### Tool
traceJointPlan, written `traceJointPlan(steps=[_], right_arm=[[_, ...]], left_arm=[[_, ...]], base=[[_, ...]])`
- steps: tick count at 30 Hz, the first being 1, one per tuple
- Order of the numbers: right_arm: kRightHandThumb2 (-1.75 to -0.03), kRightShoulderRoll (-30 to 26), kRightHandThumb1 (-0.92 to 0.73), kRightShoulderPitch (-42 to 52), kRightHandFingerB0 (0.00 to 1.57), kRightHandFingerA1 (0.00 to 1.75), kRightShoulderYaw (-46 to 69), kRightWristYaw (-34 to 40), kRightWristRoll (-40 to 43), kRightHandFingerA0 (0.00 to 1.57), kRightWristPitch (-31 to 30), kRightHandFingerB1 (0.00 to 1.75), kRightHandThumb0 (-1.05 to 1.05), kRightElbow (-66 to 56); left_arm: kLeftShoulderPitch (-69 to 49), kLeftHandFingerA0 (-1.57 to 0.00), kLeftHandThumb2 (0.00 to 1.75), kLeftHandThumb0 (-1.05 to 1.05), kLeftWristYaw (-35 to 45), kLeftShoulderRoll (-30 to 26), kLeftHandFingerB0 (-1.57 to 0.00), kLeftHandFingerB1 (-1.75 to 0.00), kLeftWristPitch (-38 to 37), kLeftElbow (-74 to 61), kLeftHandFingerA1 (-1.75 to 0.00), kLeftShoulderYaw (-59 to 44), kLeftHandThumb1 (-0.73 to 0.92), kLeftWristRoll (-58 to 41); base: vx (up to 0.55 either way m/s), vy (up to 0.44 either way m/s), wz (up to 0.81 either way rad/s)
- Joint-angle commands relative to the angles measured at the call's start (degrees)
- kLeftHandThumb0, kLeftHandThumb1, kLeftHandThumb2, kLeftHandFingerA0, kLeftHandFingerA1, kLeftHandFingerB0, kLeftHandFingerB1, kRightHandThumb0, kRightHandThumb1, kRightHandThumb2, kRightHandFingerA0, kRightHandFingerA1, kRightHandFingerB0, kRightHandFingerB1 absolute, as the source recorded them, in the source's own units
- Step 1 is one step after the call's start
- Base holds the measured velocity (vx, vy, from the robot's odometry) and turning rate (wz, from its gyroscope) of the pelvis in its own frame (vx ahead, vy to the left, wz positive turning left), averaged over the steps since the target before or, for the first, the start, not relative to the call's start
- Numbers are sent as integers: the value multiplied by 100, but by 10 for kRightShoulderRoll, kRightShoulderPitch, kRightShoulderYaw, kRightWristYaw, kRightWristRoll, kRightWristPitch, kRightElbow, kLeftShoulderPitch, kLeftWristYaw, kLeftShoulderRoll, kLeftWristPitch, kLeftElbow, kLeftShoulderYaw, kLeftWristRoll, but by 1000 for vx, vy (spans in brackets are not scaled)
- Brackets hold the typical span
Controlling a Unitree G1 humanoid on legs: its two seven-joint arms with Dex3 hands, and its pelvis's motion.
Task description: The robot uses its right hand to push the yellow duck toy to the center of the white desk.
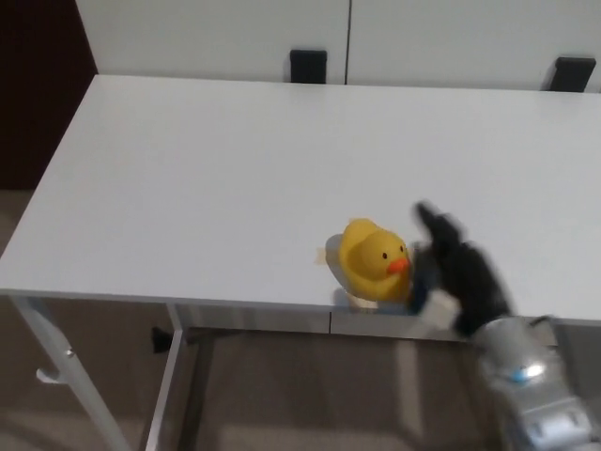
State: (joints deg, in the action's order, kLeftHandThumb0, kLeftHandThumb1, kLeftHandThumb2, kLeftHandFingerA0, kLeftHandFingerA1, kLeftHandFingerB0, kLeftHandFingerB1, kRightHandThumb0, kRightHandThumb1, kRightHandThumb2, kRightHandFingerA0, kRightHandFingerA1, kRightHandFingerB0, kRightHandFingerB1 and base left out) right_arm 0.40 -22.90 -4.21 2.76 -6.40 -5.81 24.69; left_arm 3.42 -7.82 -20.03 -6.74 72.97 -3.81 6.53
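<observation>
My right robot hand (457, 272) sits at the near edge of the white worktop (235, 169), just right of the yellow duck toy (373, 260). It is blurred, so I cannot tell how its fingers are set. The duck stands close to the front edge, right of the middle, orange beak toward my hand.

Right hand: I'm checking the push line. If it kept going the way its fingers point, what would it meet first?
Probably nothing: the right hand, blurred, points up-left past the yellow duck beside it, and bare white desk lies ahead.
</observation>
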Motion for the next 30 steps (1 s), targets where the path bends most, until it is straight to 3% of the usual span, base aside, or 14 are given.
traceJointPlan(steps=[1,6,7,12,13,18,19,21,22,24,25,28,29,30], right_arm=[[-80,-81,-92,19,0,0,44,16,-24,0,-11,0,-105,-63],[-78,-132,-92,36,0,0,94,8,-4,0,7,0,-103,-85],[-85,-178,-92,64,0,0,156,-17,32,0,24,0,-102,-112],[-88,-221,-92,98,0,0,218,-55,71,0,34,0,-102,-140],[-124,-251,-86,126,0,28,258,-81,91,0,64,19,-105,-134],[-103,-333,-66,251,0,58,413,-146,151,1,138,43,-88,-70],[-62,-339,-70,284,6,55,437,-162,161,16,138,46,-48,-29],[-62,-343,-70,306,6,55,454,-175,170,16,139,46,-48,1],[-59,-348,-67,327,20,49,458,-164,160,37,174,38,-31,66],[-59,-351,-67,340,20,49,461,-157,151,37,204,38,-31,114],[-76,-352,-66,362,30,53,450,-123,124,61,237,45,-16,177],[-76,-353,-66,385,30,53,439,-90,96,61,267,45,-16,241],[-111,-344,-45,407,36,53,442,-84,96,66,253,46,-4,237],[-110,-326,-41,437,64,52,446,-94,105,90,235,49,8,223]], left_arm=[[1,-130,175,34,2,-5,-136,-97,-22,2,-103,3,-40,5],[2,-133,175,30,1,-6,-134,-96,-18,2,-101,5,-33,7],[2,-124,175,40,3,-7,-140,-102,-17,3,-95,6,-23,7],[1,-129,175,36,8,-10,-133,-99,-19,4,-103,7,-32,6],[2,-130,175,29,10,-14,-132,-99,-17,4,-103,7,-33,6],[1,-139,175,31,10,-23,-143,-92,-23,4,-98,6,-33,6],[3,-137,175,36,11,-24,-141,-91,-22,4,-98,8,-37,7],[4,-137,175,36,12,-25,-141,-91,-22,3,-98,9,-37,8],[6,-137,174,38,12,-25,-140,-91,-20,4,-96,11,-44,10],[7,-137,174,38,12,-25,-140,-91,-18,4,-96,12,-44,11],[9,-137,175,30,11,-26,-140,-89,-16,5,-95,15,-41,14],[10,-137,175,30,9,-27,-140,-89,-14,7,-95,18,-41,17],[11,-139,175,30,10,-27,-141,-90,-11,7,-96,16,-43,15],[8,-132,175,28,12,-29,-140,-91,-12,5,-101,17,-50,15]], base=[[0,0,0],[0,0,0],[0,0,0],[0,0,3],[0,0,0],[0,0,0],[0,0,0],[0,0,0],[0,0,0],[0,0,0],[0,0,0],[0,0,0],[0,0,0],[0,0,10]])
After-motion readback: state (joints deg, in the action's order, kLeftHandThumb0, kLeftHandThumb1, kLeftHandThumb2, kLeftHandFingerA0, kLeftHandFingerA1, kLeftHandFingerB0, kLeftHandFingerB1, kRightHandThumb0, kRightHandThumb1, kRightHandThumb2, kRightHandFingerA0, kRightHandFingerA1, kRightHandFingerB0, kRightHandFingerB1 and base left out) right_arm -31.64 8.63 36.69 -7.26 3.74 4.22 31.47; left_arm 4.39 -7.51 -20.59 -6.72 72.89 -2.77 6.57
